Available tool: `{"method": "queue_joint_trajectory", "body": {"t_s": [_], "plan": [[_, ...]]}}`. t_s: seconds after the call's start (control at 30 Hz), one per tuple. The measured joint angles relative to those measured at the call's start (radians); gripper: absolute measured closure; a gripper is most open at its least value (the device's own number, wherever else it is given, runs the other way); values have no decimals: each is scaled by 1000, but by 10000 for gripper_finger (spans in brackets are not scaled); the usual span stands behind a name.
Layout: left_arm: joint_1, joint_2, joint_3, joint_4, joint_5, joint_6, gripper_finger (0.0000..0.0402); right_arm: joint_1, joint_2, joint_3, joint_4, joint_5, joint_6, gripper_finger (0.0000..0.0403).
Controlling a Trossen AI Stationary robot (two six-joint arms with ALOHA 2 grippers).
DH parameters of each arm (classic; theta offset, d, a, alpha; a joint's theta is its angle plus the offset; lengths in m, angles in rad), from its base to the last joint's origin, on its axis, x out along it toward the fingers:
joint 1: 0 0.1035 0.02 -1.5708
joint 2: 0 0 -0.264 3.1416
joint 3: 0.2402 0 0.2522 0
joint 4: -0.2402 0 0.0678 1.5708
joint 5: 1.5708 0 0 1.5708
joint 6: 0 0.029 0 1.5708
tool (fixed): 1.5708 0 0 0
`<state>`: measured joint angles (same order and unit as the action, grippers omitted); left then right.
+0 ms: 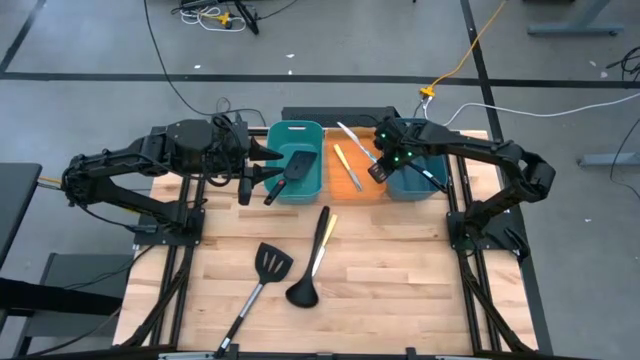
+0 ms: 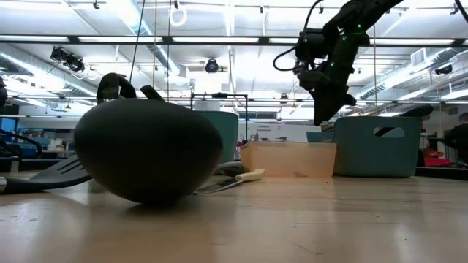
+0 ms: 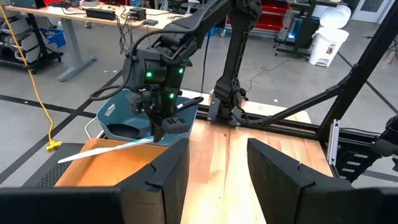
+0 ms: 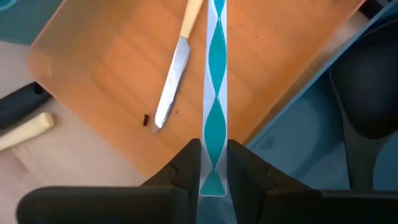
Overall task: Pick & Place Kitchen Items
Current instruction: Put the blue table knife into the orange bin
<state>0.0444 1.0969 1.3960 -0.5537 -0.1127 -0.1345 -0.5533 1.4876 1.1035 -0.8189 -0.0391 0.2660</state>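
A thin flat knife point(image 4: 214, 93) with a pale blade and a wavy teal band down its white handle is pinched at one end by the right gripper point(image 4: 213, 163), whose dark fingers sit narrow against its two sides. Its long axis runs straight out from the fingers, sloping down over the orange bin point(image 4: 118, 68), a smooth rectangular translucent plastic tub. In that bin lies a knife point(image 4: 173, 74) with a dull metal blade and pale yellow handle, set at a slight angle to the held knife. In the high view, the right gripper point(image 1: 378, 165) hovers between the orange bin point(image 1: 345, 190) and a teal bin point(image 1: 415, 185). The left gripper point(image 3: 217, 168) stands half open with nothing between its fingers, near another teal bin point(image 1: 300, 160) holding a black spatula point(image 1: 290, 172). On the bare wooden table point(image 1: 400, 290) lie a second, slotted spatula point(image 1: 262, 275) and a rounded black ladle point(image 1: 310, 268).
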Motion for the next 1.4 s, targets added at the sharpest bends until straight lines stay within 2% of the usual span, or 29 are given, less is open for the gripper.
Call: {"method": "queue_joint_trajectory", "body": {"t_s": [0.37,1.1,1.27,1.4], "plan": [[0,0,0,0,-4,0,235,0,0,48,16,-31,40,335],[0,0,0,0,-4,-2,235,-69,0,304,-76,-18,2,335],[0,0,0,0,-4,-5,235,-70,6,310,-102,-6,2,336],[0,0,0,0,-4,-5,235,-68,57,311,-139,-3,4,337]]}}
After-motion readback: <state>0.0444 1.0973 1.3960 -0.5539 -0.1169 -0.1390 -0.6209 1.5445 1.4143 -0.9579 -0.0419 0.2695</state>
